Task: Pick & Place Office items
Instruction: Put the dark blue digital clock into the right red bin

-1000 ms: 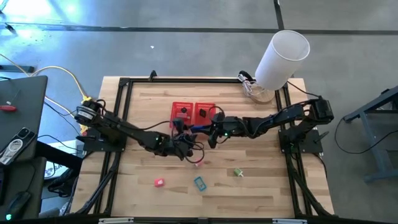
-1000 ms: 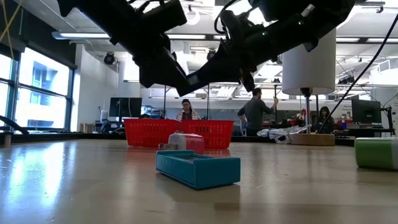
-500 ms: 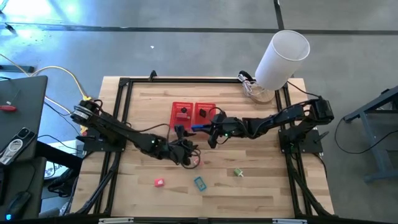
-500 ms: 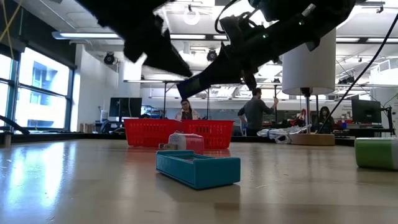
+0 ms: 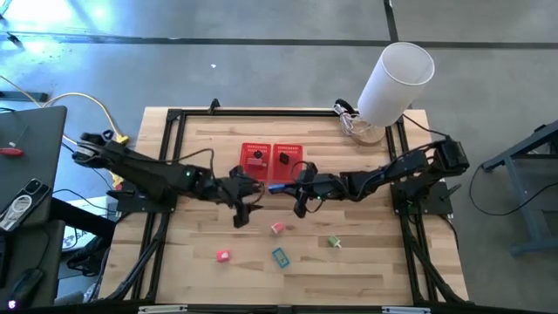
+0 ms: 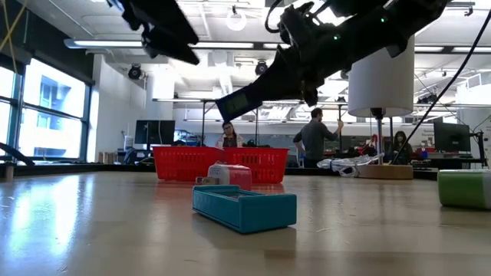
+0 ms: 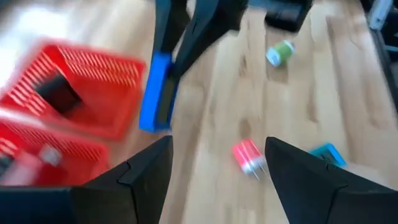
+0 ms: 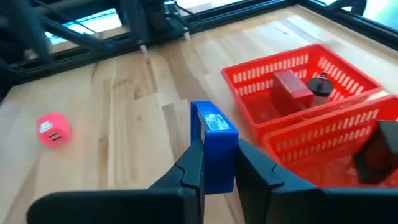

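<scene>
My right gripper (image 8: 216,167) is shut on a dark blue item (image 5: 276,185), lifted just in front of the red mesh basket (image 5: 270,148). My left gripper (image 7: 217,168) stands open and holds nothing, raised above the table left of the blue item (image 7: 157,93). On the wood lie a pale pink item (image 5: 277,228), a red-pink cube (image 5: 222,255), a teal item (image 5: 280,256) and a green item (image 5: 334,242). A black item (image 5: 284,160) rests in the basket's right compartment. My right gripper pinches the blue item between its two fingers by its two flat sides (image 8: 214,163), at the end nearer the wrist. The fingers come from the table's right, slanting down, and lie along it. Its free end (image 8: 214,119) sticks out past the fingertips toward the table's left, clear of the table.
A big white cylinder (image 5: 397,80) stands at the far right corner beside a coil of cable (image 5: 353,122). A dark frame (image 5: 174,118) borders the tabletop. The basket's left compartment holds a red object (image 8: 292,87). People stand in the room behind (image 6: 314,138).
My left gripper has risen from beside the blue item and drawn back toward the table's left and far side, rolling as it went, its fingers still apart. The pale pink item lies where it was.
</scene>
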